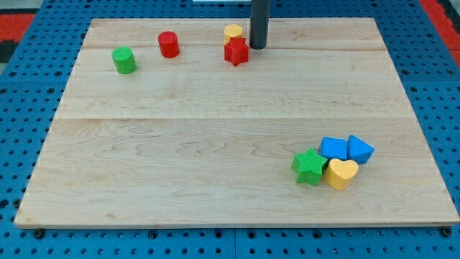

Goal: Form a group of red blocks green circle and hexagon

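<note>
Nearest the camera, at the view's bottom right of the pale wooden board (215, 165), sits a cluster of four blocks touching one another: a green star-shaped block (310, 167), a yellow heart-shaped block (341, 173), a blue block (334, 148) of unclear outline and a blue wedge-like block (359, 149). None of these belongs to the task. Landmark for the rest: the red star-shaped block (236, 52), near the board's top edge. The yellow hexagon block (233, 32) touches it on the side toward the view's top. My tip (257, 47) stands just to the view's right of the red star, very near it; contact cannot be confirmed. There are no fingers on this rod, so nothing is open, closed or clamped. The red cylinder block (168, 44) lies well to the view's left of the red star, and the green cylinder block (123, 60), the task's green circle, lies further left again. Judgement: grouping is partly done, two pairs still apart. Risks: an off-centre leftward push could spin the star and shed the hexagon, or run the hexagon off the near top edge.
</note>
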